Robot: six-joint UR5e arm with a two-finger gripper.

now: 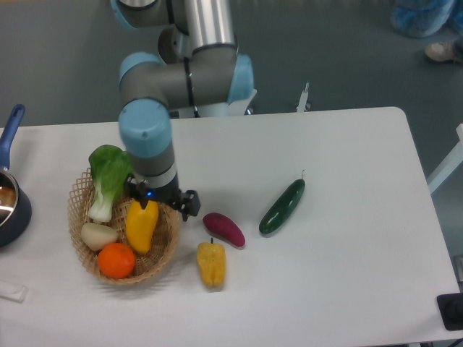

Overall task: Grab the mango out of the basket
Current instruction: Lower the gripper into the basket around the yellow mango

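Gripper (160,202), fingers spread, above smooth oval mango (142,225) in woven basket (168,242).

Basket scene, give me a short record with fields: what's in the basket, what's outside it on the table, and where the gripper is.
in basket: mango, orange, bok choy, pale bulb-like vegetable
on table, outside basket: purple sweet potato, yellow bell pepper, cucumber
table's left edge: dark pot with blue handle
gripper: over the basket's right side, above the mango's upper end
gripper state: open
mango: lying in the basket, not lifted
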